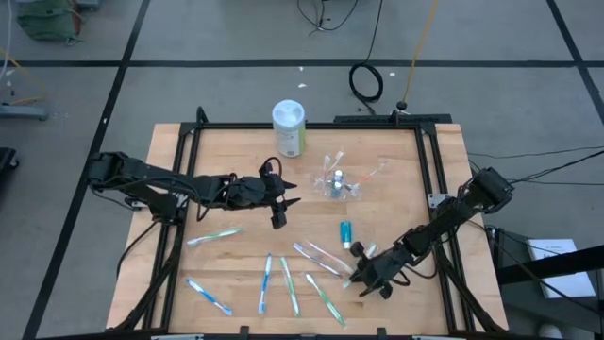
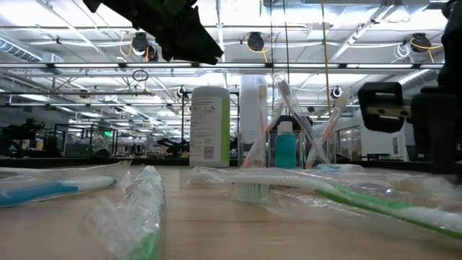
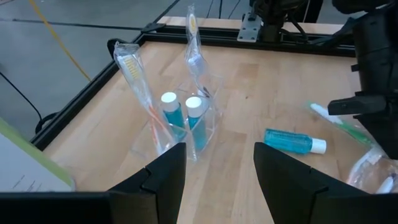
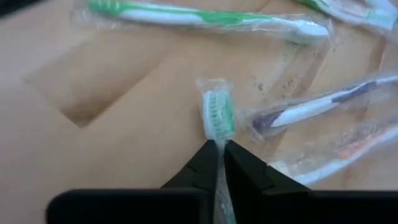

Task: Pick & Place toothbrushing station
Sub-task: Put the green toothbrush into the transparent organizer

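The clear cup (image 1: 338, 181) stands at the table's middle right, holding two teal tubes and a few wrapped toothbrushes; it also shows in the left wrist view (image 3: 186, 127). A third teal tube (image 1: 346, 232) lies flat near it. Several wrapped toothbrushes (image 1: 289, 283) lie along the near side. My left gripper (image 1: 282, 210) is open and empty, left of the cup, which shows beyond its fingers (image 3: 217, 155). My right gripper (image 1: 363, 280) is at the near right, shut on a wrapped green toothbrush (image 4: 217, 112). My right gripper pinches the wrapped green toothbrush between its two fingers at the neck, just behind the bristle head (image 4: 217, 142). The fingers slant down and lie along the brush. The head sticks out past the fingertips, close over the wood; whether it touches the table I cannot tell.
A white-lidded, green-labelled canister (image 1: 289, 127) stands at the far middle. More wrapped brushes lie near the right gripper (image 4: 205, 15) (image 4: 311, 112). A black frame (image 1: 184, 189) runs around the tabletop. Bare wood lies between the left gripper and the cup.
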